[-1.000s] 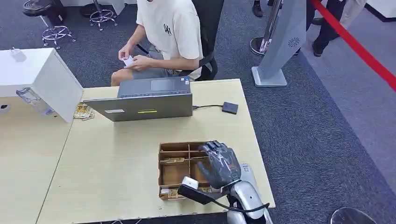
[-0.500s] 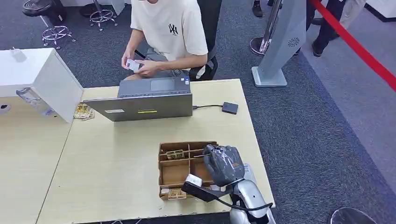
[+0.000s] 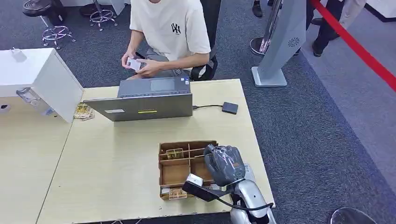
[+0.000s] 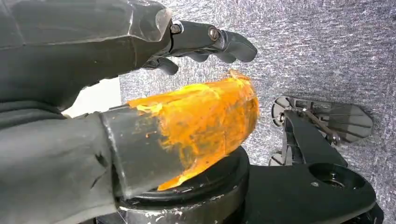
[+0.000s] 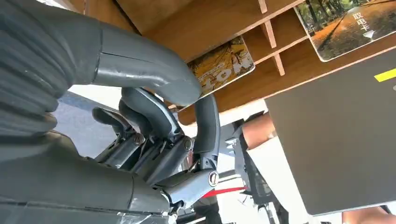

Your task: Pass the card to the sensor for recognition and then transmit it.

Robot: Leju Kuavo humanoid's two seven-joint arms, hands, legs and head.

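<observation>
head view, table: a pale wooden table (image 3: 116, 177) stands on grey carpet, with a white box (image 3: 42, 79) at its far left.
head view, tray: a brown compartmented card tray (image 3: 180, 169) lies near the front right edge; a yellowish card (image 3: 175, 153) lies in a back compartment, another card (image 3: 176, 193) at the front edge.
head view, right hand: the right hand (image 3: 224, 163) hangs over the tray's right side, fingers curled downward; whether it grips a card cannot be told here.
head view, sensor: a small dark card reader (image 3: 229, 108) sits right of the grey laptop (image 3: 147, 100), joined to it by a cable.
head view, person: a seated person (image 3: 170, 35) behind the laptop holds a white card (image 3: 133, 64) in both hands.
left wrist view, left hand: the left hand (image 4: 140, 93) hangs above grey carpet, thumb coated orange, dark fingers (image 4: 219, 39) apart from it, holding nothing.
right wrist view, right hand: the hand's fingers (image 5: 205, 126) bend beside the thumb, just by a yellow printed card (image 5: 226, 65) in the tray; contact cannot be told.
right wrist view, further card: a card printed with a tree avenue (image 5: 350, 23) lies in another compartment.
</observation>
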